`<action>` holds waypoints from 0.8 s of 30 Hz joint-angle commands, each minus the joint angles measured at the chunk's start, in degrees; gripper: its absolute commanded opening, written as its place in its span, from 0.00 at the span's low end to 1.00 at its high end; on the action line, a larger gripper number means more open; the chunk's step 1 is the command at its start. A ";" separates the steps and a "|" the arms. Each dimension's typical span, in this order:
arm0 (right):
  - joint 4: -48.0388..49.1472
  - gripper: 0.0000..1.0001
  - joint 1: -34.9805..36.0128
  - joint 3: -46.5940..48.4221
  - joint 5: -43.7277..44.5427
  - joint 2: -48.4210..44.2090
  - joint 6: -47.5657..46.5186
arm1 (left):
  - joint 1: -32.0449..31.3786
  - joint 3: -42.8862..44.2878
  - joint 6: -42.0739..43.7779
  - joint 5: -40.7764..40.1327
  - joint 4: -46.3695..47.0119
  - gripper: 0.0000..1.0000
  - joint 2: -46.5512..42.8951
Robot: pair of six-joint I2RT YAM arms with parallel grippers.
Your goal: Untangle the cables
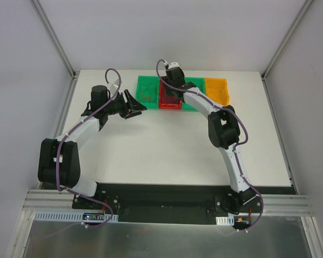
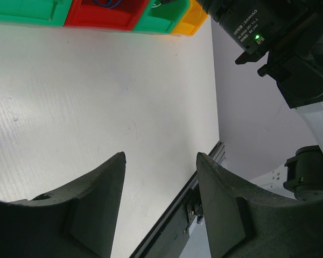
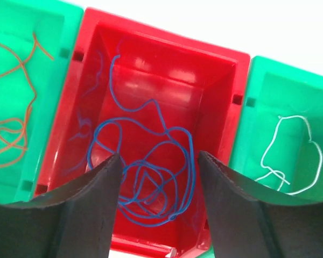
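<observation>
A blue cable (image 3: 151, 177) lies curled in the red bin (image 3: 226, 91). An orange cable (image 3: 11, 123) lies in the green bin (image 3: 48, 32) to its left, and a white cable (image 3: 290, 156) in the green bin (image 3: 269, 102) to its right. No red cable shows. My right gripper (image 3: 159, 158) is open and empty, hanging over the red bin (image 1: 169, 100) with its jaws either side of the blue curls. My left gripper (image 1: 137, 105) is open and empty above the bare table (image 2: 97, 97), left of the bins.
The row of bins stands at the table's back edge: green (image 1: 148, 91), red, green, then orange (image 1: 216, 91). The bins show at the top of the left wrist view (image 2: 102, 19). The right arm (image 2: 280, 43) fills that view's upper right. Grey walls stand on both sides.
</observation>
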 commanded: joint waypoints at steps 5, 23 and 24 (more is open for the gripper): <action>3.96 0.73 0.49 -8.30 -2.58 -13.68 -2.15 | 0.48 0.84 2.09 1.05 1.42 0.54 -0.76; 11.09 0.86 1.89 -61.90 -5.10 -76.14 7.86 | -10.41 1.02 28.36 -6.41 0.63 0.61 -17.62; 9.60 0.87 2.16 -65.06 -6.60 -80.19 9.09 | -12.25 0.58 30.12 -7.47 0.72 0.62 -19.47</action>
